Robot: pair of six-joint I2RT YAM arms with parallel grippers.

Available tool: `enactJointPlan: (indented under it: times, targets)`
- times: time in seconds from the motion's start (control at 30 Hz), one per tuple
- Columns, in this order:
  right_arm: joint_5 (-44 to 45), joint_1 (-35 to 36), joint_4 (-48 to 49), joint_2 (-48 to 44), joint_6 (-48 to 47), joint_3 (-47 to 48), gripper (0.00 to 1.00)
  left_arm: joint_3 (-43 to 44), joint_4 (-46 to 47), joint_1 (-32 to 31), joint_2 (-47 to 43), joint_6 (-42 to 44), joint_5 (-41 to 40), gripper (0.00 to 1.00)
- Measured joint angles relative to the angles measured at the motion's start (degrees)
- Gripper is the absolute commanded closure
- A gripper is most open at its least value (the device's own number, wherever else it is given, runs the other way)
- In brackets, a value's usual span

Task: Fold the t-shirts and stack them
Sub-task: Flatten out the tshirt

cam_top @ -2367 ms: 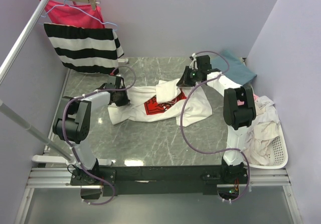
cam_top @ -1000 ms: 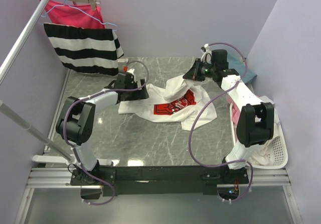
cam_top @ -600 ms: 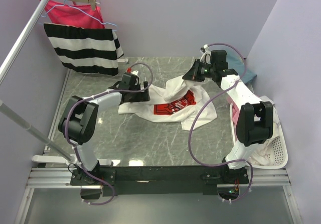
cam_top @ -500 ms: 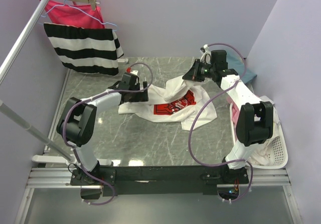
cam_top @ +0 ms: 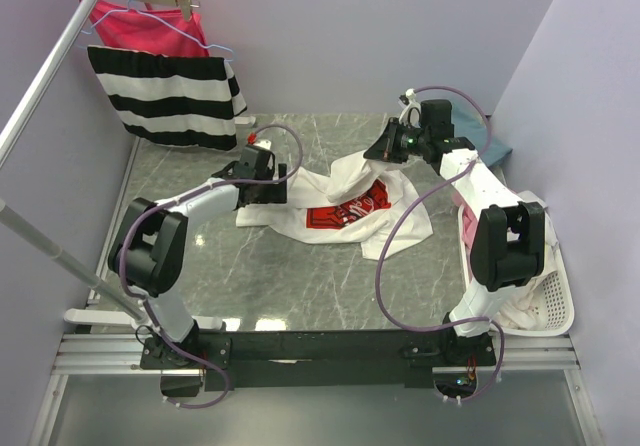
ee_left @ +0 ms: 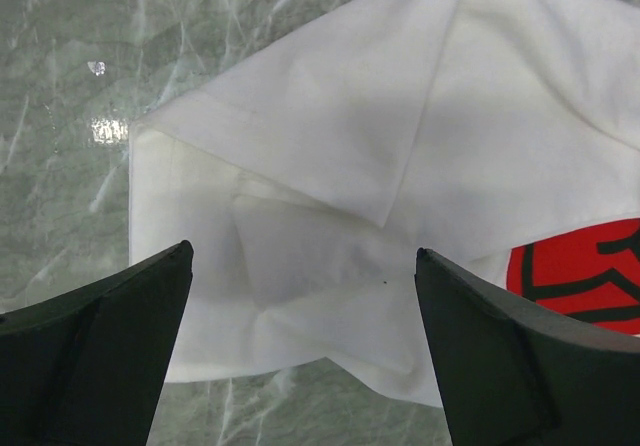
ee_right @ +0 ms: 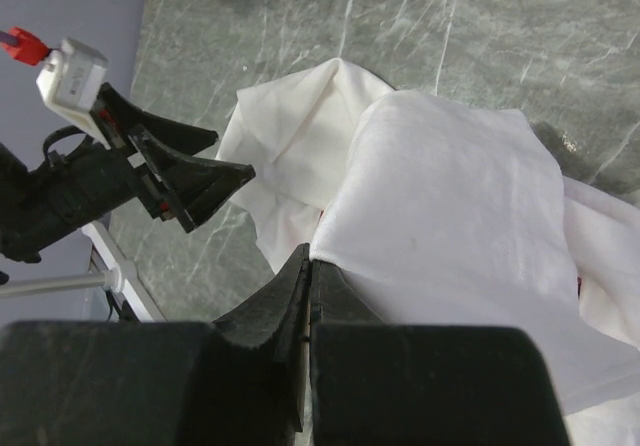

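Gaping left gripper; right gripper pinching t-shirt

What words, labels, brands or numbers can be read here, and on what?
No text can be read. The red square print on the white cloth t-shirt carries black strokes, cut off in the left wrist view and too small and creased in the top view.

Matt cloth t-shirt, glossy marble table

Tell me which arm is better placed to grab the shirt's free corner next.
Left arm: its jaws hang open over a corner of the shirt; the right arm has jaws shut on another part.
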Motion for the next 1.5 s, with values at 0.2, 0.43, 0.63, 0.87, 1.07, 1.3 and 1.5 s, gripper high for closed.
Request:
enactJointPlan:
  times: [0.2, 0.43, 0.63, 0.87, 1.07, 1.3, 1.5]
  targets:
    - [0.02, 0.00, -0.15, 0.00, -0.02, 0.00, 1.00, 0.00, -0.09, 0.00, 3.15, 0.11, -0.02, 0.10]
    - [0.02, 0.00, -0.37, 0.02, -0.24, 0.00, 1.00, 0.00, -0.37, 0.00, 4.35, 0.13, 0.28, 0.39]
    - [0.04, 0.00, -0.50, 0.00, -0.28, -0.02, 1.00, 0.22, -1.14, 0.00, 4.35, 0.20, 0.61, 0.99]
    - [0.04, 0.00, -0.55, 0.00, -0.44, -0.04, 1.00, 2.03, -2.73, 0.00, 4.26, 0.28, 1.29, 0.99]
    - [0.48, 0.00, -0.96, 0.00, -1.11, -0.04, 1.00, 4.22, -5.88, 0.02, 1.64, 0.50, 0.70, 0.96]
    - [4.33, 0.00, -3.76, -3.21, -2.97, -1.14, 1.00, 7.98, -8.63, 0.87, -7.98, 1.51, -0.24, 0.82]
    - [6.10, 0.00, -4.39, -7.13, -3.48, -2.54, 1.00, 6.45, -7.52, 2.14, -13.40, 1.55, 0.42, 0.99]
